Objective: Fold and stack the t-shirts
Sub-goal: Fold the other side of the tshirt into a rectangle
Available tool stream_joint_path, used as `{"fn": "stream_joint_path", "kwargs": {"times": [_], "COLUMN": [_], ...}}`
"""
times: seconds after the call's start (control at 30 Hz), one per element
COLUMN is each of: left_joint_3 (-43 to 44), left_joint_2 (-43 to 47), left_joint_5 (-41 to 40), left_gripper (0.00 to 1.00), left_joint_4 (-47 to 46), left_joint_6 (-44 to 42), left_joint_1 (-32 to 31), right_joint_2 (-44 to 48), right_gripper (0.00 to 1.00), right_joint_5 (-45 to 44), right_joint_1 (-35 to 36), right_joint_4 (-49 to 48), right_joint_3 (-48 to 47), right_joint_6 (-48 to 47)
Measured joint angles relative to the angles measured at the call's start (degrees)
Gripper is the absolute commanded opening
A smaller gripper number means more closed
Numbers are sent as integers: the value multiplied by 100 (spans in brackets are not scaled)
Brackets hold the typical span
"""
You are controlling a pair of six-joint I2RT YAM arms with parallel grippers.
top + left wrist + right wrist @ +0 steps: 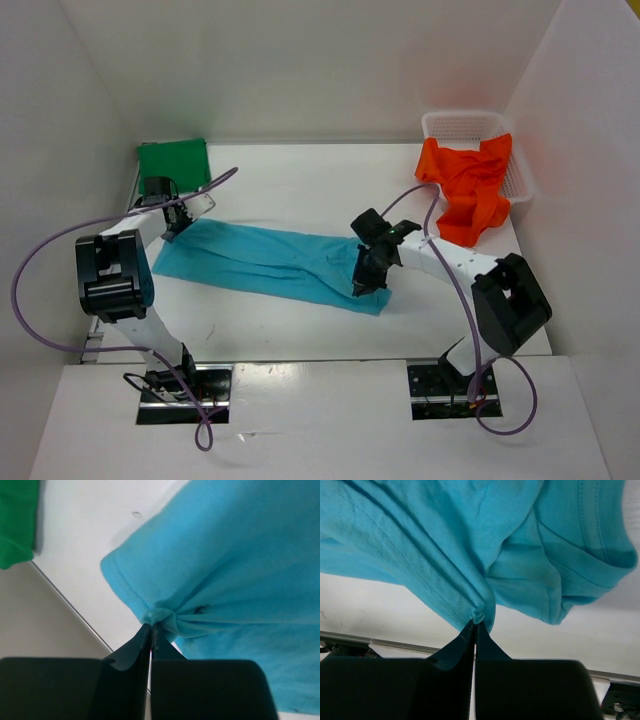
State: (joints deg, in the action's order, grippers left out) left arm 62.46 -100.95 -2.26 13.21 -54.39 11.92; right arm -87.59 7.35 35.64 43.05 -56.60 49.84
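Starting w/ containers: one white mesh basket is noted at the far right corner of the table. An orange-red t-shirt is lodged partly in it, unfolded and crumpled. Its upper part is bunched inside the basket; the rest is draped over the near rim and hangs down onto the table surface. No other item can be made out in the basket.

Dark green t-shirt: found at the far left corner of the table as a compact, roughly square shape, well apart from the basket. Its edge is also seen at the top left of the left wrist view.

Turquoise-blue t-shirt: laid across the middle of the table as a long, narrow band, running from left-centre to right-centre, creased along its length.

Left gripper: jaws pressed together on a small pucker of turquoise cloth at the band's left end, close to a stitched hem. Folds are seen radiating from the pinch pt.

Right gripper: jaws likewise pressed together, w/ a stitched edge of the same shirt nipped at the tips, at the band's near right end. A sleeve opening is seen just beside the pinch.

Whether either pinched end is raised clear of the table cannot be determined.
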Motion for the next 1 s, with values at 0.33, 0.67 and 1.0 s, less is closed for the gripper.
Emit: {"fn": "stream_joint_path", "kwargs": {"times": [0.33, 0.67, 1.0], "left_joint_3": [-140, 610, 2376], "left_joint_2": [22, 136, 726], "left_joint_5": [-81, 79, 1392], "left_gripper": [44, 70, 75], "left_joint_4": [55, 481, 1657], "left_joint_6": [-186, -50, 544], "left_joint_1": [44, 688, -1683], "right_joint_2": [-487, 350, 59], "right_gripper": [49, 51, 51], "right_joint_5": [219, 219, 20], "right_joint_1": [214, 227, 227], "right_joint_4": [-219, -330, -601], "right_joint_3": [7, 247, 376], "right_joint_6": [-227, -151, -20]}}
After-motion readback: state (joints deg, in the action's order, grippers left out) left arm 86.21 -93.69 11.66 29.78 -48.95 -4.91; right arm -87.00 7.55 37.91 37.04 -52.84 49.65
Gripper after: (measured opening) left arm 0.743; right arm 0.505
